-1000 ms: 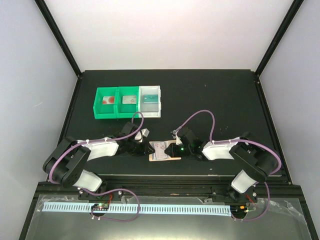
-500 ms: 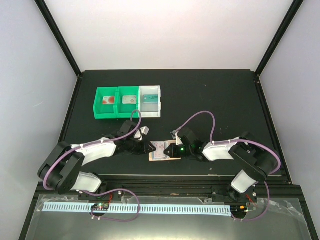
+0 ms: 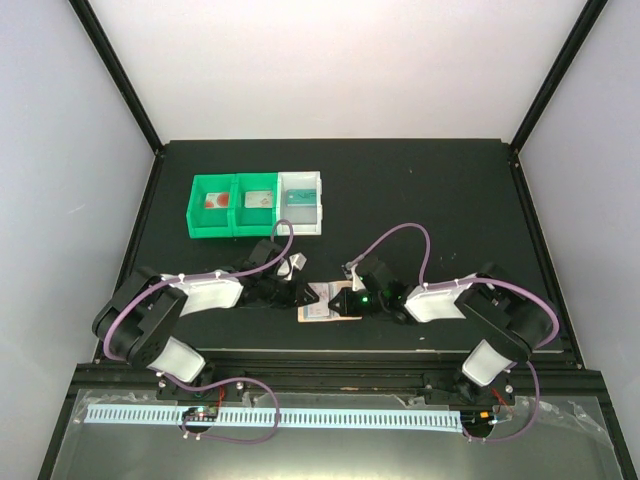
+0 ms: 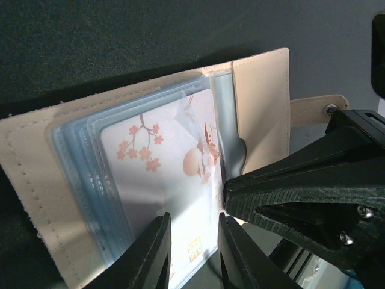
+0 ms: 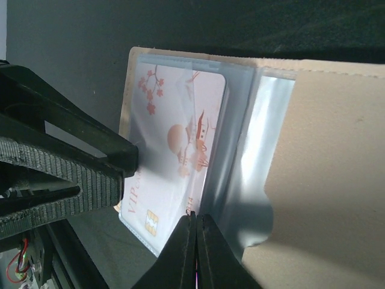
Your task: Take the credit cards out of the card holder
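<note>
The tan card holder (image 3: 312, 317) lies open between the two arms near the table's front edge. In the left wrist view its tan cover (image 4: 261, 102) frames blue-grey pockets, and a white card (image 4: 162, 174) with pink blossoms and a gold chip sticks out of them. My left gripper (image 4: 194, 256) is open, one finger on each side of that card's end. My right gripper (image 5: 196, 250) is shut on the edge of a clear pocket (image 5: 252, 162) beside the card (image 5: 174, 150). From above, the left gripper (image 3: 298, 296) and right gripper (image 3: 338, 298) face each other over the holder.
At the back left stand two green bins (image 3: 232, 222) and a white bin (image 3: 312, 228). A red-pink card (image 3: 213, 200), a grey card (image 3: 258, 199) and a teal card (image 3: 298, 198) lie in them. The black frame rail (image 3: 330, 352) runs just in front of the holder.
The left arm has shifted its pose and its gripper has edged right over the card's end. The right gripper and the holder have stayed put.
</note>
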